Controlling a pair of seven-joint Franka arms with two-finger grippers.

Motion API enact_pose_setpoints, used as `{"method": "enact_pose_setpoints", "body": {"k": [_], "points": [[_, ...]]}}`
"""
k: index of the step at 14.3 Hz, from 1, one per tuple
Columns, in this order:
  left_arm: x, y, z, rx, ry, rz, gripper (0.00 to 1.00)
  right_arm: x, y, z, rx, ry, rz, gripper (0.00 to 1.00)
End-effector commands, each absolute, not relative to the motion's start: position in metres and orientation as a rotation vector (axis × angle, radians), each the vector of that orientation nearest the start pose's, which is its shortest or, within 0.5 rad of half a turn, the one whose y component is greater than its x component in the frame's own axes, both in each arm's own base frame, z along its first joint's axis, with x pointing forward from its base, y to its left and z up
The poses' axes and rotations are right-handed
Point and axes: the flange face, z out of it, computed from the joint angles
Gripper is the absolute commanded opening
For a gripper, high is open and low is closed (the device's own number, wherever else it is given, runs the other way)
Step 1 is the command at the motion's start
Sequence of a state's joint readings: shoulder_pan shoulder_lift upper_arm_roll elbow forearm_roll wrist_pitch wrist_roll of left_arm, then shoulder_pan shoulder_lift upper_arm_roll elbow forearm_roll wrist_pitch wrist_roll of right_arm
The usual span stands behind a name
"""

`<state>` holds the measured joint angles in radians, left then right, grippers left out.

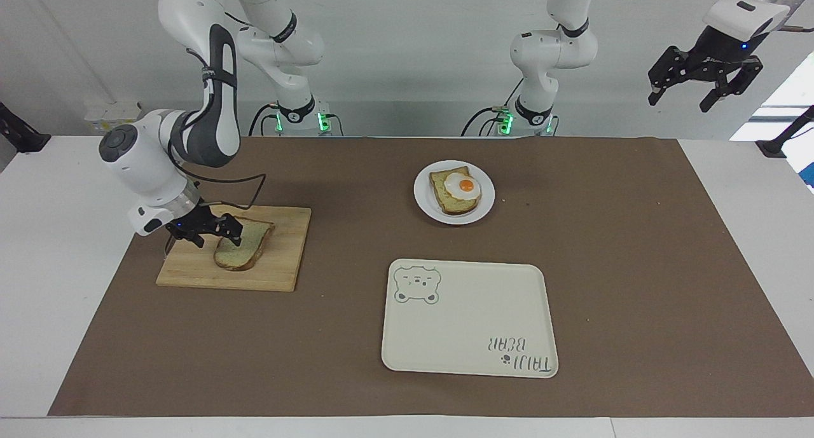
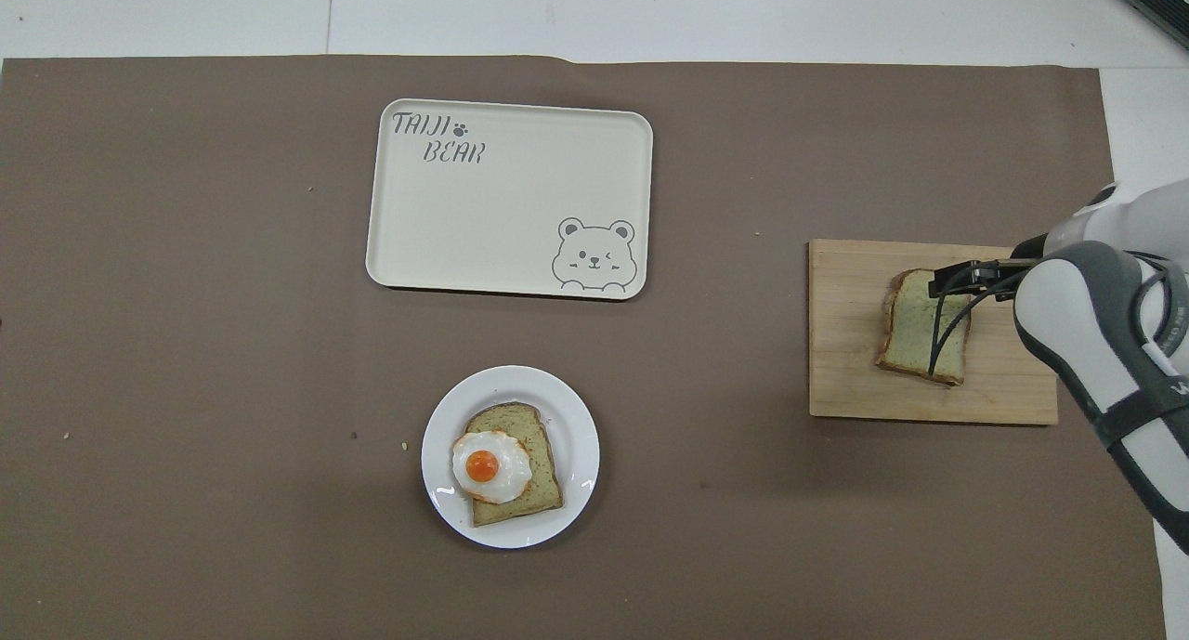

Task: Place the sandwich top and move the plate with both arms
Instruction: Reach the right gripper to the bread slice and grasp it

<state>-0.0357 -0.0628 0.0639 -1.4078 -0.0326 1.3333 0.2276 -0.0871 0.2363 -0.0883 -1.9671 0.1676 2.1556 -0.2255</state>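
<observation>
The sandwich top (image 1: 249,248) (image 2: 913,329), a plain pale greenish slice, lies flat on a wooden cutting board (image 1: 280,263) (image 2: 845,352). My right gripper (image 1: 216,238) is open and low over the slice's edge toward the right arm's end of the table, one finger covering that edge. Whether it touches the bread I cannot tell. The white plate (image 1: 425,204) (image 2: 578,434) carries a bread slice with a fried egg (image 1: 462,186) (image 2: 490,467). High off the left arm's end of the table my left gripper (image 1: 679,103) waits open with nothing in it, out of the overhead view.
A cream rectangular tray (image 1: 470,327) (image 2: 506,203) with a bear drawing lies farther from the robots than the plate. A brown mat (image 1: 636,247) covers the table. The right arm's forearm (image 2: 1105,343) hangs over the board's outer end.
</observation>
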Motion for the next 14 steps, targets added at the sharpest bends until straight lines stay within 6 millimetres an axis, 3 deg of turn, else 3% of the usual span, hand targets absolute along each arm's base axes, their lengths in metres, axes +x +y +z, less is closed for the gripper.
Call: {"method": "enact_pose_setpoints", "body": {"k": [1, 4, 11, 12, 14], "points": [[0.497, 0.008, 0.711, -3.176, 0.314, 0.018, 1.0, 0.569, -0.108, 0.333, -2.99, 0.02, 0.047, 1.0], [0.497, 0.007, 0.711, -3.175, 0.319, 0.018, 1.0, 0.557, -0.127, 0.315, -2.994, -0.001, 0.024, 1.0], [0.497, 0.004, 0.711, -3.174, 0.329, 0.018, 1.0, 0.553, -0.123, 0.308, -2.931, 0.078, 0.019, 1.0], [0.497, 0.004, 0.711, -3.174, 0.329, 0.018, 1.0, 0.553, -0.122, 0.308, -2.931, 0.076, 0.021, 0.83], [0.497, 0.004, 0.711, -3.174, 0.329, 0.018, 1.0, 0.553, -0.12, 0.308, -2.929, 0.073, 0.028, 0.41]]}}
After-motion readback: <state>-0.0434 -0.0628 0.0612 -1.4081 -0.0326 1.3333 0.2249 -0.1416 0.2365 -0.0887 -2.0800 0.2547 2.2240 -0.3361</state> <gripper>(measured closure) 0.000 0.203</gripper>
